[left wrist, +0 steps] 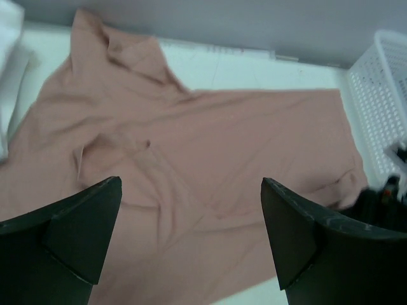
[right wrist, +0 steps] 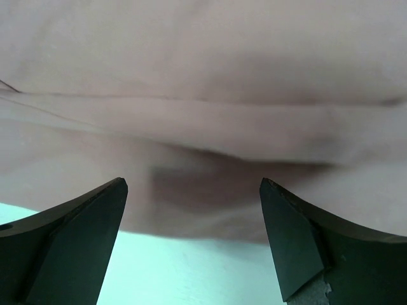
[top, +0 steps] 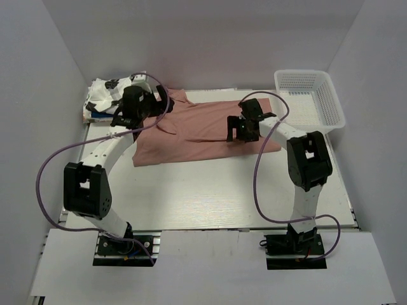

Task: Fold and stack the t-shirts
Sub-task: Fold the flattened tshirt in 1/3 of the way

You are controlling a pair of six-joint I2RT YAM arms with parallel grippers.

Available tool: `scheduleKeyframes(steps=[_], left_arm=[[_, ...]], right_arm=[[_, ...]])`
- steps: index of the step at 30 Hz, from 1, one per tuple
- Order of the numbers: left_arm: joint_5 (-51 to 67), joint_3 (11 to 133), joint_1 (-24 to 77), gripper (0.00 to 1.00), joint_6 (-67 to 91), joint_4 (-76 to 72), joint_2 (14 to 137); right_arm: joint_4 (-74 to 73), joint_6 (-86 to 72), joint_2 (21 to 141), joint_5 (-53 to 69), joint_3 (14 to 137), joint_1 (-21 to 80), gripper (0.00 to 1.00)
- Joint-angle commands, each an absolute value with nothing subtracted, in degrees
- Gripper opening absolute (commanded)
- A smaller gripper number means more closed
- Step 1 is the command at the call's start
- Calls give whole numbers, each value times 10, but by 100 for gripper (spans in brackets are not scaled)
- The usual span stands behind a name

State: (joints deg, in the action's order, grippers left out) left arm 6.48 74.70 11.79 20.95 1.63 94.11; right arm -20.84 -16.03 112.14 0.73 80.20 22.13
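Basket (top: 331, 107) of white mesh is sitting at the desk's (top: 222, 190) far right corner. Left gripper (left wrist: 191, 188) and right gripper (right wrist: 193, 185) are hovering, jaws apart, over the pink t-shirt (top: 203, 129).

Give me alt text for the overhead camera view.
A dusty-pink t-shirt lies spread on the table, the left gripper over its left end, the right gripper over its right. A printed white shirt sits back-left, a mesh basket back-right.

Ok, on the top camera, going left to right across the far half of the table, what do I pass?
white printed t-shirt → dusty-pink t-shirt → white mesh basket
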Motion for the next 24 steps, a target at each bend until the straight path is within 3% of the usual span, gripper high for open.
scheduleKeyframes(steps=[1,17,20,24], left_arm=[[52,631,120,100,230,27,915],[0,614,108,100,238,95,922],[6,629,108,100,238,95,940],[18,635,108,100,243,77,972]], right_arm=[[-194,-162,1162,37,858,226,90],[-228,-170,1288,-33,1099,204,90],[-239,-177,1249,-61,1066,198,90],[-202,-198,1156,-84,888,187,90]])
